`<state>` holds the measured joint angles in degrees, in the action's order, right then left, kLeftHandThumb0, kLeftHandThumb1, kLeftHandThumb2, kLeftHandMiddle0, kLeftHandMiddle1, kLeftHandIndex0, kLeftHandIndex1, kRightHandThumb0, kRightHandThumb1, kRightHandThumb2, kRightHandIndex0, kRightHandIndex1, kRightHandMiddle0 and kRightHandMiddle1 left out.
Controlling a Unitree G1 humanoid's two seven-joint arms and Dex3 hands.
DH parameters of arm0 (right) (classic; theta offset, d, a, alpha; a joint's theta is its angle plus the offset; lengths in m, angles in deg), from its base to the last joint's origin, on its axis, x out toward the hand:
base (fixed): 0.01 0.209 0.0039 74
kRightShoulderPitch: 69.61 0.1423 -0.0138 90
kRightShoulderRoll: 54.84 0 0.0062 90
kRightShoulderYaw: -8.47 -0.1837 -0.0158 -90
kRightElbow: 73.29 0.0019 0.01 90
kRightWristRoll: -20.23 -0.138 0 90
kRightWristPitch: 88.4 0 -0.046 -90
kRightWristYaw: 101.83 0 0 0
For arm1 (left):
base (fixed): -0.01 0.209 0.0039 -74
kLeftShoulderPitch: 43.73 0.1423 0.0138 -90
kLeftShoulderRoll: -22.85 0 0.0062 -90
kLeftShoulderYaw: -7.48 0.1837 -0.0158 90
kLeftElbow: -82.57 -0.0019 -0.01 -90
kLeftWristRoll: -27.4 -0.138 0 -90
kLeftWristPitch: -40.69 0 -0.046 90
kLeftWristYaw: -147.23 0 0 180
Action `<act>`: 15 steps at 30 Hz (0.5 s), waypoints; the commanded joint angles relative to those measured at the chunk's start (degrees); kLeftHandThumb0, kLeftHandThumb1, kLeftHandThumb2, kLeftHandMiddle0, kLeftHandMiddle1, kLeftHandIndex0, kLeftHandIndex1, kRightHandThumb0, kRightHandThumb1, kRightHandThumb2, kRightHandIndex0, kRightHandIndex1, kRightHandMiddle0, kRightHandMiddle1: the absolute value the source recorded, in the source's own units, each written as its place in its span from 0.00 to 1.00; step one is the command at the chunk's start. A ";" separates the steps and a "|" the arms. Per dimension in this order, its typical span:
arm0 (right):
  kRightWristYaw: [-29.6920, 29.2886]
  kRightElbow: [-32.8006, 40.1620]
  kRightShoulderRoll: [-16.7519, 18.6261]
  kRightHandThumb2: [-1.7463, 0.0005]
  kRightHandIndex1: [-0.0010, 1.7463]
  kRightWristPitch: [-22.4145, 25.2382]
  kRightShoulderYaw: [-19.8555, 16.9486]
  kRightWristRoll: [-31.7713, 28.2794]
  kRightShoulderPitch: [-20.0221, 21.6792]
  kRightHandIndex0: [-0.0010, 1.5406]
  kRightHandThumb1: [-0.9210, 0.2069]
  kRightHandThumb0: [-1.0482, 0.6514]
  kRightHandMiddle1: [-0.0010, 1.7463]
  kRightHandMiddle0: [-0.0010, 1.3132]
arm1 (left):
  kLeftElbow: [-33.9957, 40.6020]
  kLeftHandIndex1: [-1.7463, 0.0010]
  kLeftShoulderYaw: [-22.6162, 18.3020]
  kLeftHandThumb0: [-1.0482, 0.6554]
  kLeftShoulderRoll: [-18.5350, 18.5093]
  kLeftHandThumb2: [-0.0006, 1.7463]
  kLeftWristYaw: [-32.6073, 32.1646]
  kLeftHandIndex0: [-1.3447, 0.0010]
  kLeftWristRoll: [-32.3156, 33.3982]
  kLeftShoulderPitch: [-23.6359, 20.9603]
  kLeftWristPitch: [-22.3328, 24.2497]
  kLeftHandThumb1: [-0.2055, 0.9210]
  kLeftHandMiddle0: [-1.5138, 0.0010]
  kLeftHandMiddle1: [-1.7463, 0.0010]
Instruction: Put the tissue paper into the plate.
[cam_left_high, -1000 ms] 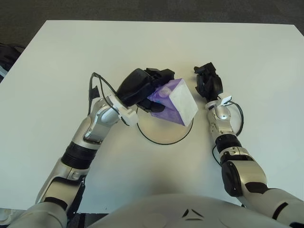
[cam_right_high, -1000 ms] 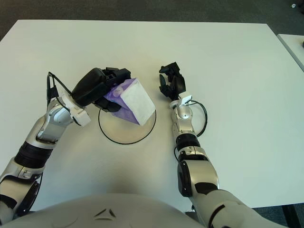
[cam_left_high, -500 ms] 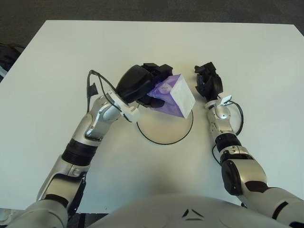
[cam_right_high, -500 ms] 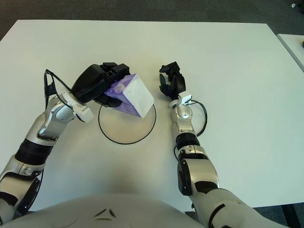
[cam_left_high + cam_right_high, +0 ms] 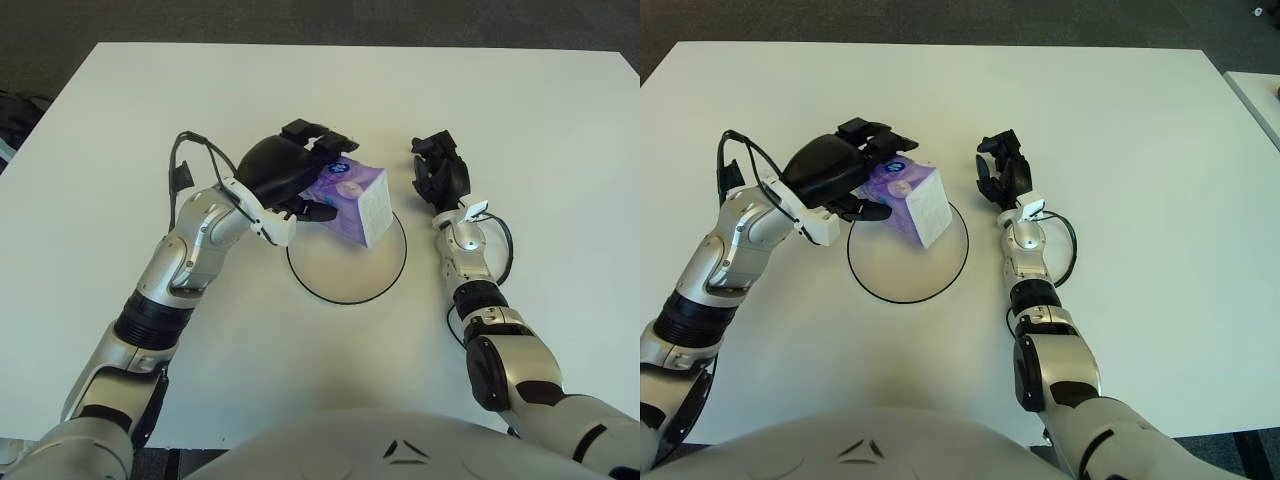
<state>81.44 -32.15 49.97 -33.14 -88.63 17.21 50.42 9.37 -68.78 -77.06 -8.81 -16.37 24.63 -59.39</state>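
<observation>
Robot hand on the left (image 5: 290, 178) is seen in the left eye view opening around the tissue paper (image 5: 352, 199), a purple box with a white end face; the black fingers (image 5: 322, 136) are spread over the box's far upper edge, and another finger is at its near left side; the box is tilted, its white end turned toward the right and downward, over the upper rim of the plate (image 5: 340, 275); whether the box's lower edge is touching the plate cannot be told; the plate is shown as a white disc with a dark rim, set on the white tabletop (image 5: 120, 130); the right robot hand (image 5: 438, 172) is shown just to the right of the plate, apart from the box, its dark fingers curled inward with nothing held between them.

From the right eye view the same release is confirmed; the left robot hand (image 5: 835, 170) is opening at the purple box's left side, and the box's white end is seen hanging over the plate's (image 5: 905, 272) upper part; the right robot hand (image 5: 1002, 175) is placed beside the plate's upper right rim, fingers bent and empty; a black cable is looped at the left wrist.
</observation>
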 commanded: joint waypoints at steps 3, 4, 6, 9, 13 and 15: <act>-0.96 -9.24 1.93 0.73 0.37 8.37 0.43 0.51 -12.82 0.19 0.00 0.41 0.97 0.18 | 2.82 0.94 0.69 0.00 -1.50 0.44 4.10 1.00 -0.57 -0.76 1.90 1.00 1.00 1.00; -0.98 -9.18 1.94 0.73 0.37 8.40 0.45 0.52 -12.84 0.19 0.00 0.41 0.97 0.18 | 2.91 0.93 0.65 0.00 -1.51 0.45 4.35 1.00 -0.46 -0.78 2.01 1.00 1.00 1.00; -0.97 -8.98 1.96 0.73 0.37 8.52 0.49 0.51 -12.93 0.19 0.00 0.41 0.97 0.18 | 3.12 0.93 0.53 0.00 -1.62 0.46 5.08 1.00 -0.03 -0.90 2.22 1.00 1.00 1.00; -0.96 -8.81 2.00 0.73 0.37 8.72 0.50 0.44 -12.99 0.19 0.00 0.41 0.97 0.18 | 3.23 0.93 0.31 0.00 -1.82 0.47 5.89 1.00 0.61 -1.07 2.31 1.00 1.00 1.00; -0.88 -8.57 2.04 0.72 0.36 9.19 0.42 0.22 -13.05 0.18 0.00 0.41 0.98 0.17 | 3.52 0.93 -0.15 0.00 -2.29 0.48 7.24 1.00 1.82 -1.33 2.48 1.00 1.00 1.00; -0.86 -8.36 2.04 0.72 0.36 9.29 0.42 0.18 -13.15 0.18 0.00 0.41 0.98 0.17 | 3.68 0.94 -0.17 0.00 -2.33 0.49 7.75 1.00 2.09 -1.39 2.67 1.00 1.00 1.00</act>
<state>81.11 -32.03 49.96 -33.03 -88.61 17.18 50.43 11.12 -68.78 -78.04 -3.31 -15.77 24.15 -57.48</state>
